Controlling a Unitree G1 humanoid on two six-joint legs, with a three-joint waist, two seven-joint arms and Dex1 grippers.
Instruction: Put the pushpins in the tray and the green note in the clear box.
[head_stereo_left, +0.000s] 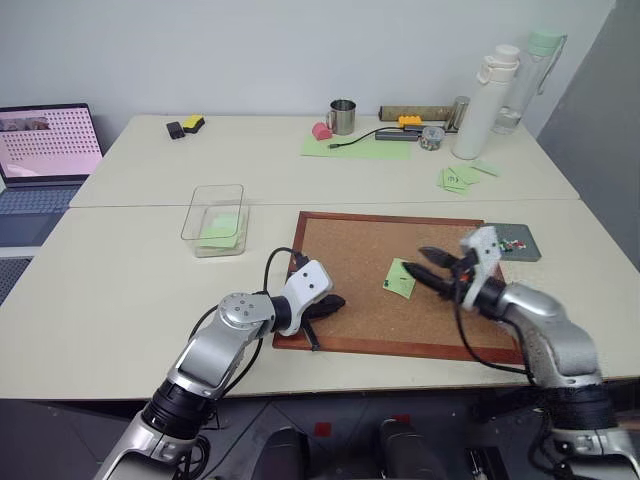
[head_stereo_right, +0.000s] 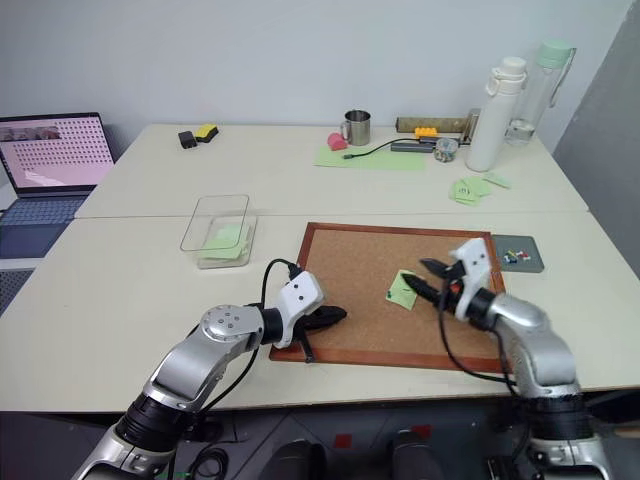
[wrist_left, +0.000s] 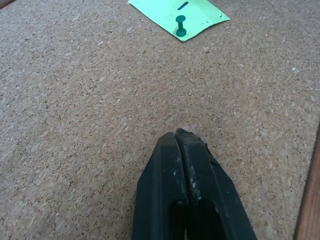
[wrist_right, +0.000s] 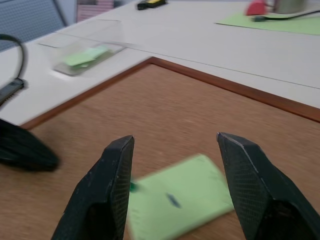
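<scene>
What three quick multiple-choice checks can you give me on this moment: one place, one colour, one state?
1. The green note lies: A in the clear box; B on the corkboard; C in the tray.
2. The pushpin in that note is: A green; B red; C white.
3. The right tool is: A shut on the note; B shut and empty; C open.

Answers: 1 B, it sits on the corkboard, right tool beside it. 2 A, the left wrist view shows a green pushpin. 3 C, its fingers stand wide apart above the note.

- A plain pale wall (head_stereo_left: 300, 45) rises behind two cream tables (head_stereo_left: 130, 290) pushed together.
- A grey panel (head_stereo_left: 600, 120) stands at the right.
- An open laptop (head_stereo_left: 45, 150) sits at left.
</scene>
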